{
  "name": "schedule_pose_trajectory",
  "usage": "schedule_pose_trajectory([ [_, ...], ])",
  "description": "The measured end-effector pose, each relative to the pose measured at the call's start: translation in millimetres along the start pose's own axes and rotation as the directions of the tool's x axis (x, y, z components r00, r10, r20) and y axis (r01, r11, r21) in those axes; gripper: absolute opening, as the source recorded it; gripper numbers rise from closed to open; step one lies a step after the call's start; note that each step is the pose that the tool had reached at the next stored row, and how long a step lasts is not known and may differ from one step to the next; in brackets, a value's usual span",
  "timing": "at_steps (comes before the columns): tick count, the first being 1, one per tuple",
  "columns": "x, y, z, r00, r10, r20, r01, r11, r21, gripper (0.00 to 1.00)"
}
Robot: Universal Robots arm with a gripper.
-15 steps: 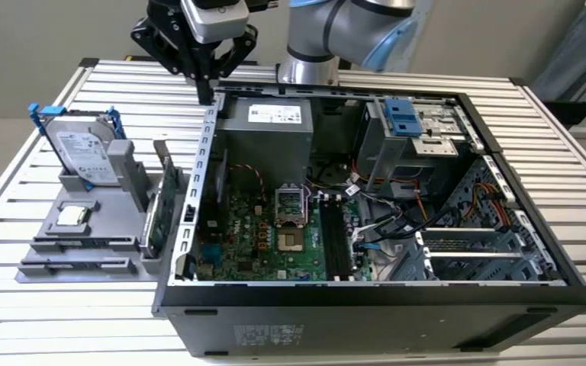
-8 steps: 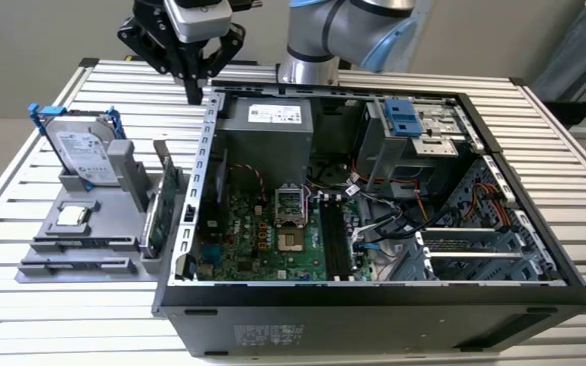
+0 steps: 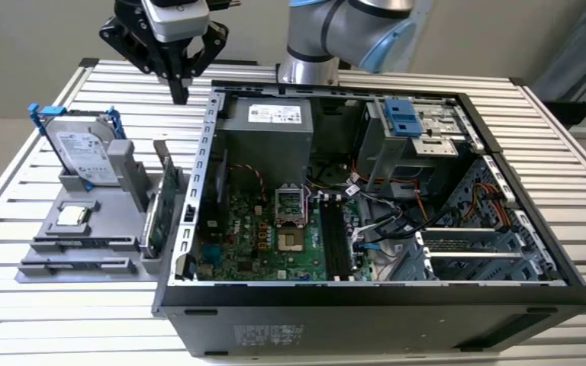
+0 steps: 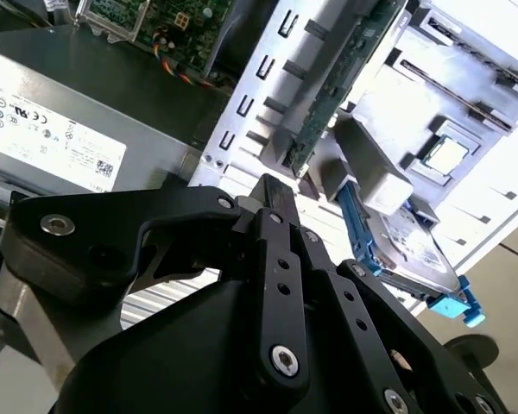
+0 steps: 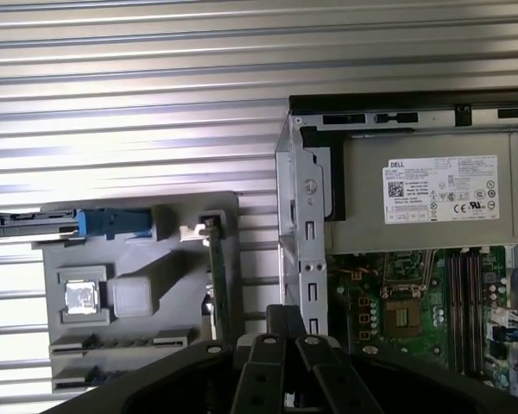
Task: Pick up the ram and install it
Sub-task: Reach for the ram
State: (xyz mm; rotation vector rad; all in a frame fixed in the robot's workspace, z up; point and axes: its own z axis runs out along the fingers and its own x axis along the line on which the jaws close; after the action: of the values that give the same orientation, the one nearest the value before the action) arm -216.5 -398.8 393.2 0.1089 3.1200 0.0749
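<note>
My black gripper point(image 3: 179, 93) hangs high over the table's far left part, beyond the grey parts holder point(image 3: 64, 200) and beside the open computer case point(image 3: 375, 293). Its fingers are pressed together with nothing between them, as both wrist views show point(image 4: 269, 191) point(image 5: 281, 316). A thin dark strip that I take for the ram point(image 3: 85, 242) point(image 5: 134, 342) stands on edge in a slot near the holder's front end, well away from the gripper. The motherboard's black memory slots point(image 3: 334, 238) point(image 5: 463, 302) lie inside the case.
The holder also carries a silver hard drive in a blue frame point(image 3: 82, 152), a small processor chip point(image 3: 73, 216) and a broad green card point(image 3: 168, 200) standing close to the case wall. The power supply point(image 3: 269, 130) fills the case's far corner. The arm's base point(image 3: 308, 69) stands behind the case.
</note>
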Motion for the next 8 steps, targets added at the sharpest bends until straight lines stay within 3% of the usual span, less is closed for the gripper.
schedule_pose_trajectory([
  [8,11.8,-0.8,-0.2,1.0,0.0,-0.0003,0.0,1.0,0.0,0.0],
])
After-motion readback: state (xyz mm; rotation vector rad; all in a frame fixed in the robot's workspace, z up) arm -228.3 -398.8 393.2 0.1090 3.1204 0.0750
